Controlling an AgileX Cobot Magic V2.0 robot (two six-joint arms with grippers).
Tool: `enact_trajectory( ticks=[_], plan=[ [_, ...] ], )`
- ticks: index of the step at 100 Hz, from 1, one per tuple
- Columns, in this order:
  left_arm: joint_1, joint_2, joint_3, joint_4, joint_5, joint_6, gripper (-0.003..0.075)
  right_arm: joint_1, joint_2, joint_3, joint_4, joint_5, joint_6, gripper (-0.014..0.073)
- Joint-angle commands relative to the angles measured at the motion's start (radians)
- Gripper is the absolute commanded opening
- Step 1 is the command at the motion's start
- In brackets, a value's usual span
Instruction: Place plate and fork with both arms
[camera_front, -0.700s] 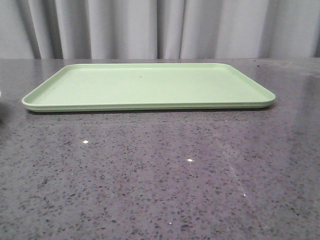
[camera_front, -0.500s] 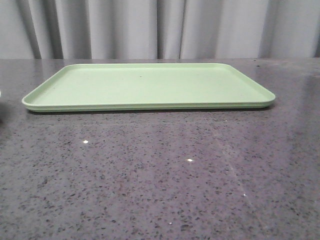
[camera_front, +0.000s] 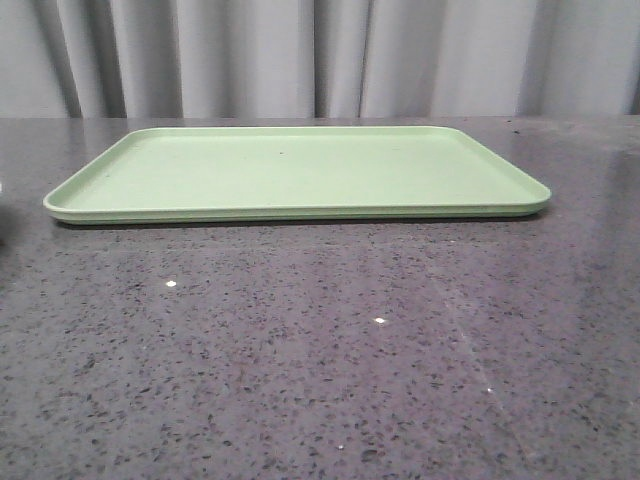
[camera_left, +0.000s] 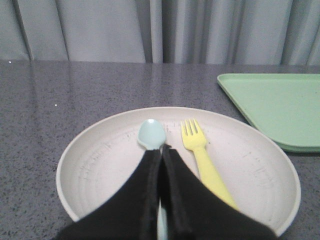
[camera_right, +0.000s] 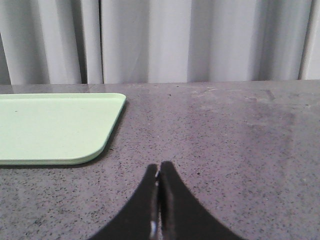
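Though beside left pincer, fork untouched

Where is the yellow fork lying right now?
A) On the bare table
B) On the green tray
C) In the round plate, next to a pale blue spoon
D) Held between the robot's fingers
C: the left wrist view shows the fork lying inside the plate beside the spoon, while the tray has nothing on it.
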Motion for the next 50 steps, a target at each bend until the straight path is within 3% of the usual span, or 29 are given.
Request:
enact_trajectory(
  ticks=[1, 25, 50],
  plan=[
    [0.001, -0.033, 0.013, 0.001, -0.111, -0.007, -0.0020, -0.004, -0.024, -0.005, 0.000, -0.082, -0.005, -0.0069],
    [0.001, -0.032, -0.033, 0.001, -0.137, -0.007, -0.0021, -0.002, -0.024, -0.016, 0.000, -0.066, -0.005, -0.0069],
    [0.001, 0.017, -0.248, 0.009, 0.033, -0.007, -0.0021, -0.002, 0.044, -0.180, 0.000, 0.129, -0.005, -0.0067]
  ],
)
